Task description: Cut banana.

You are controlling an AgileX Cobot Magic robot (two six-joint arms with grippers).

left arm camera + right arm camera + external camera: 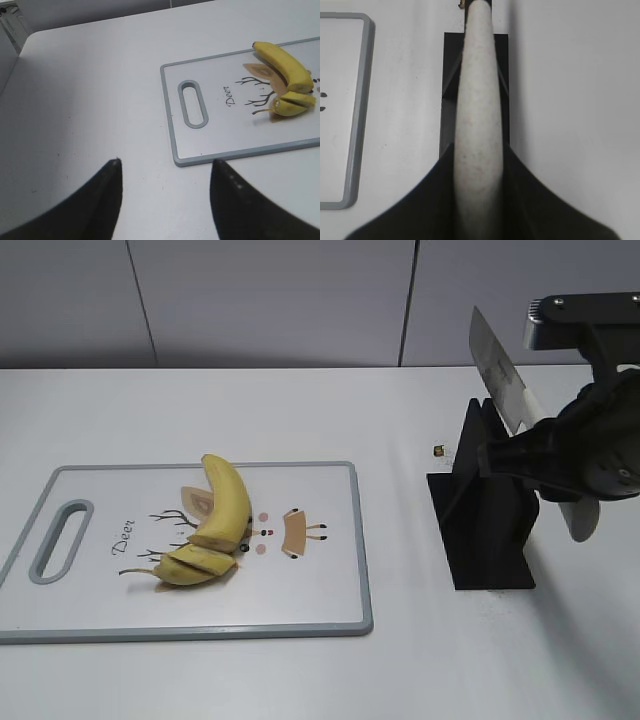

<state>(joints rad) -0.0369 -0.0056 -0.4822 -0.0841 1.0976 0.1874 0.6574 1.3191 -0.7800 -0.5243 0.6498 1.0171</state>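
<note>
Holding the knife (505, 380) tight by its pale handle (477, 125), the right gripper (575, 455) hangs just over the black knife stand (485, 510). The banana (215, 520) lies on the cutting board (330, 620), with slices cut at its stem end. The left gripper (165, 195) is spread wide, grasping nothing. Next, I think, the knife must either go into the stand or come across for another cut.
</note>
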